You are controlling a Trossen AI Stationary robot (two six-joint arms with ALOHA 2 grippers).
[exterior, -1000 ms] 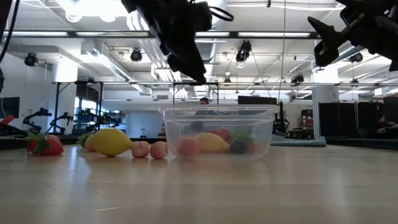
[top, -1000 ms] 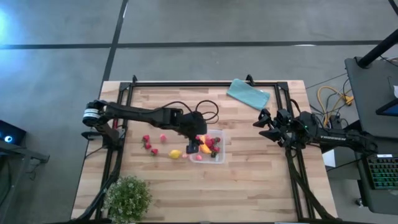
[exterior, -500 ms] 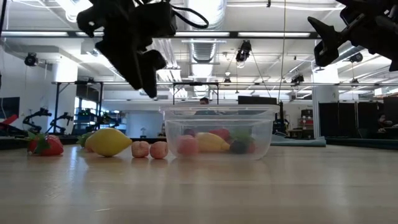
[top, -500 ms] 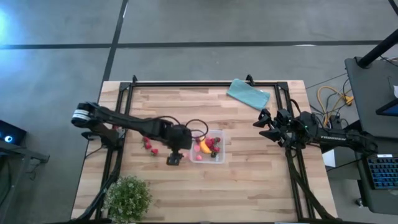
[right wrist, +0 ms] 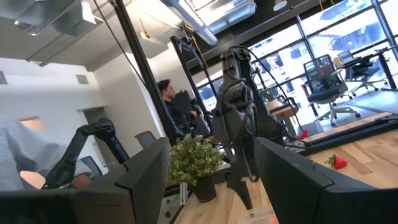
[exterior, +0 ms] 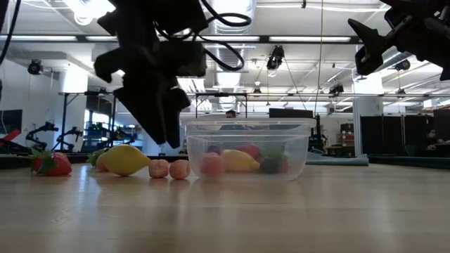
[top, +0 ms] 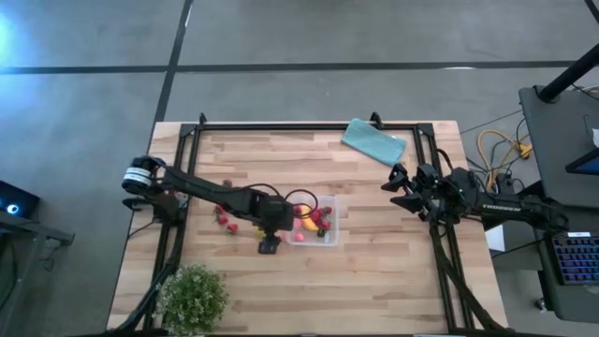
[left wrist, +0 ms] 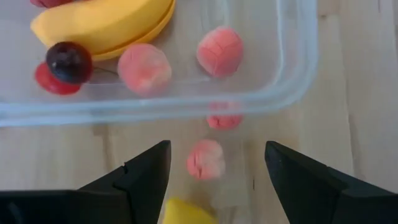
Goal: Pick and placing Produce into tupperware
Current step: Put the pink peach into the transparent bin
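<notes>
The clear tupperware (top: 316, 221) stands mid-table and holds a yellow banana (left wrist: 106, 25), a dark cherry (left wrist: 68, 61) and pink pieces (left wrist: 144, 68). Two pink pieces (exterior: 159, 169) (exterior: 180, 169) and the lemon (exterior: 125, 159) lie on the wood beside its left wall. Red strawberries (top: 225, 217) lie farther left. My left gripper (top: 269, 245) (left wrist: 217, 155) is open and points down just above one pink piece (left wrist: 205, 158), a finger on either side, touching nothing. My right gripper (top: 398, 190) (exterior: 373, 42) waits open, high over the table's right side.
A folded teal cloth (top: 374, 140) lies at the far right. A leafy plant (top: 192, 298) stands at the near left corner. One strawberry (exterior: 50, 164) sits far left in the low view. Bare wood stretches near and to the right of the tupperware.
My left gripper has moved from above the tupperware's left edge toward the table's left and near edge, then down, and now hangs low over the pink pieces beside the box. The fruit and the box have stayed put.
</notes>
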